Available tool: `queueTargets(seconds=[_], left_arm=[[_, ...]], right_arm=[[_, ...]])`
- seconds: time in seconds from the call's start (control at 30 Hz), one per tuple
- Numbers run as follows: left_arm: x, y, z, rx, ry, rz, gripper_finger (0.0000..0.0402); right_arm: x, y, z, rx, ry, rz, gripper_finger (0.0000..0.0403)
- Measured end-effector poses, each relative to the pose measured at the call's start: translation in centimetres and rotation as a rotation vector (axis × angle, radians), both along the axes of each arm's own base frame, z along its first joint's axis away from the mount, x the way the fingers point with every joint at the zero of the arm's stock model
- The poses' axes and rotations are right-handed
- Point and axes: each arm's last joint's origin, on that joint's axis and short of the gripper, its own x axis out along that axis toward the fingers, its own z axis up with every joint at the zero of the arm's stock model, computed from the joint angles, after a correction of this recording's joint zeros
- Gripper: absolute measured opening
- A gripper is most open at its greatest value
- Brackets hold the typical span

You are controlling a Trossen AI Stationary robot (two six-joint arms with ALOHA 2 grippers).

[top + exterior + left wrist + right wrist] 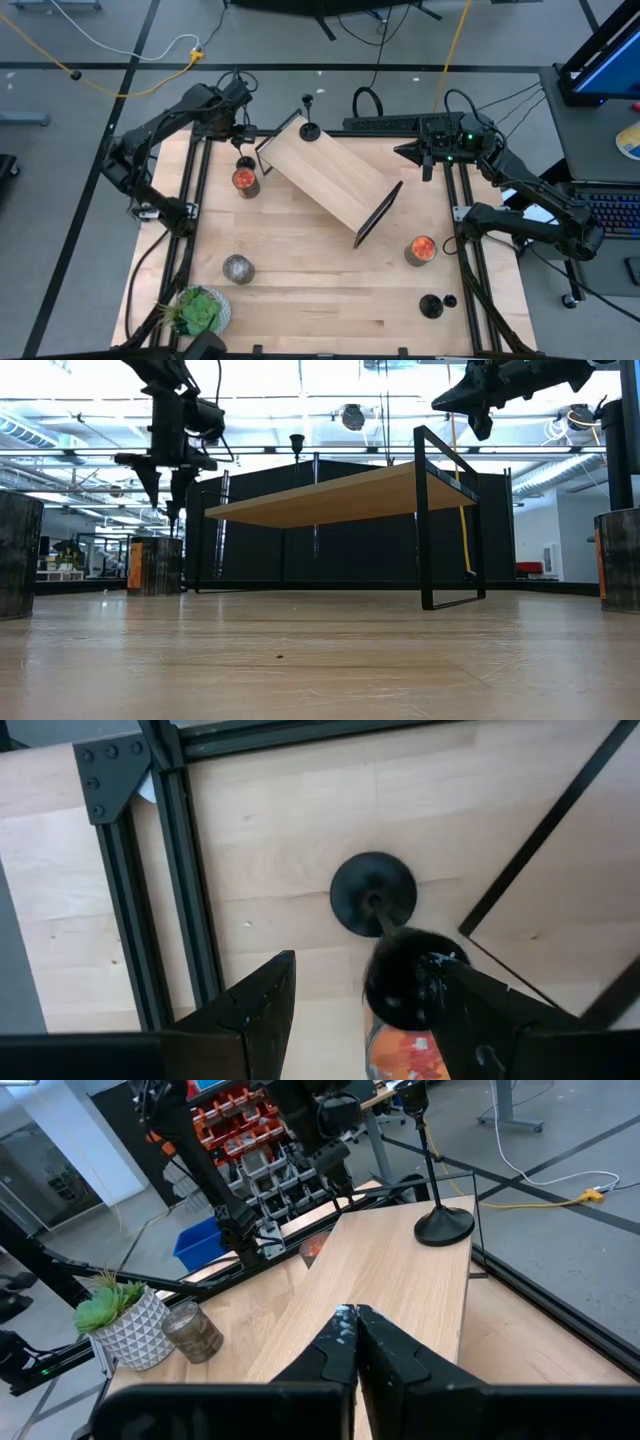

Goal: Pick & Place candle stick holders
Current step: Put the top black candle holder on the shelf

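Candle stick holder (372,895) below open left jaws; right jaws closed, empty.

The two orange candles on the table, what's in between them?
In the high view, the wooden shelf with black legs stands between the left candle jar and the right candle jar. A candle stick holder stands on its far corner.

Matte black candle stick holders (310,128), one more (431,306) equally black; pale blond wood-grain table (320,300); light wood shelf top (330,175) on thin black frame; orange-red patterned labels on two dark cans (421,250); mottled grey-brown jar (238,268); leafy green plant (197,310) in white diamond-patterned pot; dark black left gripper (365,1010) and right gripper (355,1345)
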Motion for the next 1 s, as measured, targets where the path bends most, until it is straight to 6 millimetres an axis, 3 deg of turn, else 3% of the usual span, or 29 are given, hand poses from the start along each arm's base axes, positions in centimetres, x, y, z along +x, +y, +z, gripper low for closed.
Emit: queueTargets(seconds=[0.57,1.0], left_arm=[[0.9,1.1,-2.0,-0.07,0.043,-0.053,0.0205],[1.2,1.3,-2.0,-0.053,0.029,-0.074,0.0036]], right_arm=[[0.0,0.0,0.0,0.0,0.0,0.0,0.0],[0.0,0.0,0.0,0.003,0.0,0.0,0.0]])
